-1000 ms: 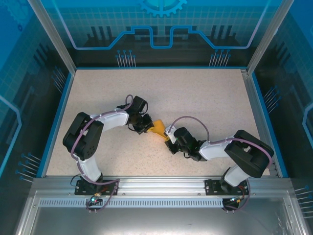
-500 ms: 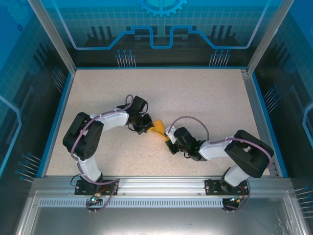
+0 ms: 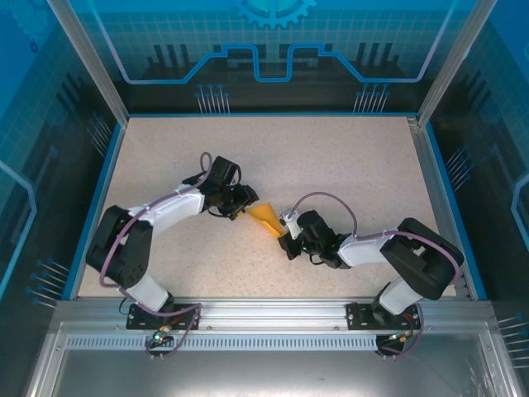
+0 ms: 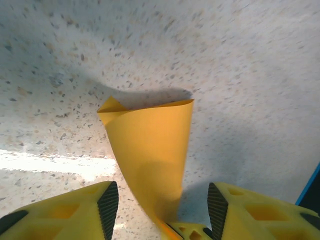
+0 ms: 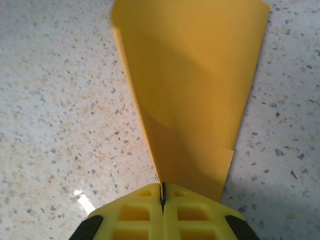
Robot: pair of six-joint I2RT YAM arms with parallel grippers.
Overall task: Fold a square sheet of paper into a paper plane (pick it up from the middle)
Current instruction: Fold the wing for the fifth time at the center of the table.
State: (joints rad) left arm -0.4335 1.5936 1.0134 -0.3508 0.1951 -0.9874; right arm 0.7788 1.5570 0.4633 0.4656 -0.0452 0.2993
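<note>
**Desk:** What have you got on the feed?

**Operator:** From my remote station, I see the paper (image 3: 264, 217) near the middle of the speckled worktop (image 3: 331, 157), a little toward the near edge. It sits between the wrists of the left arm (image 3: 169, 207) and the right arm (image 3: 364, 246), which reach in from either side.

**Desk:** Who has hold of it?

**Operator:** The right jaws. On my right wrist view, the two yellow fingers (image 5: 145, 215) are pressed together with no gap. The narrow end of the paper (image 5: 195, 90) is pinched in the seam between them. From there the orange-yellow sheet fans out wide, with a fold line running along it.

**Desk:** And the left?

**Operator:** The left jaws stand open. On the left wrist view, I see one finger (image 4: 65, 210) low on the left and the other low on the right. The paper (image 4: 150, 150) rises between them, curled like a cone, with space on both sides and neither pad touching it.

**Desk:** Is the wide end down on the worktop?

**Operator:** I cannot tell. It throws a dark shadow on the worktop just beyond its far edge, and one corner curls over to the left.
</note>
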